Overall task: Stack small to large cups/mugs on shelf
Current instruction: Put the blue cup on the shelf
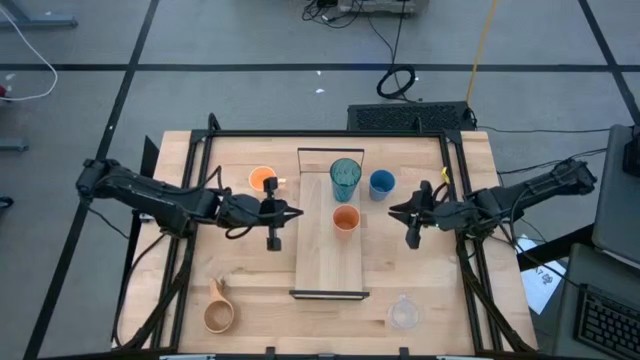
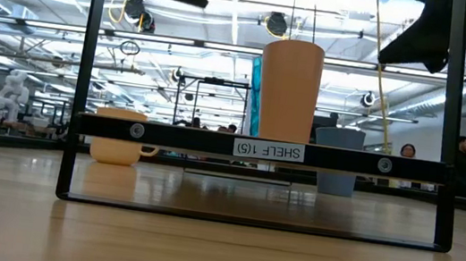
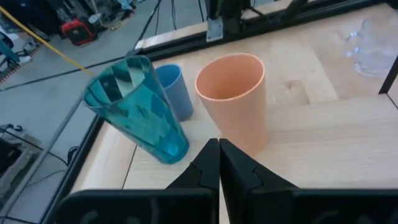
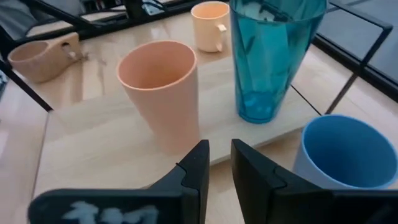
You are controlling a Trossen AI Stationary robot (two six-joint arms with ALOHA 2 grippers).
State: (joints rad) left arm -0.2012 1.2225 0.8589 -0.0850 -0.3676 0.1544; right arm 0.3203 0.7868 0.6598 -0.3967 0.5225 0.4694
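- Standing on the shelf (image 1: 328,262), a pale board lying lengthwise down the middle of the tabletop (image 1: 180,270), are the tall teal tumbler (image 1: 345,178) at the far end and the small orange cup (image 1: 345,218) just in front of it, upright and apart.
- Off the shelf, the blue cup (image 1: 381,183) sits just beside the tumbler on the right arm's side, and the orange handled mug (image 1: 263,179) sits on the left arm's side.
- Near the front edge, the tan wooden mug (image 1: 218,313) rests at the left and the clear cup (image 1: 403,312) at the right, both well apart from the shelf.
- A black frame (image 2: 259,149) crosses the low view in front of the cups; its white label reads "SHELF 1(5)" upside down.
- People stand in the room behind the tabletop.
- The left gripper (image 1: 274,222) hovers left of the shelf, jaws clenched together and empty, the orange cup just ahead of them.
- The right gripper (image 1: 412,222) hovers right of the shelf, jaws slightly parted, grasping nothing, facing the orange cup with the blue cup beside them.
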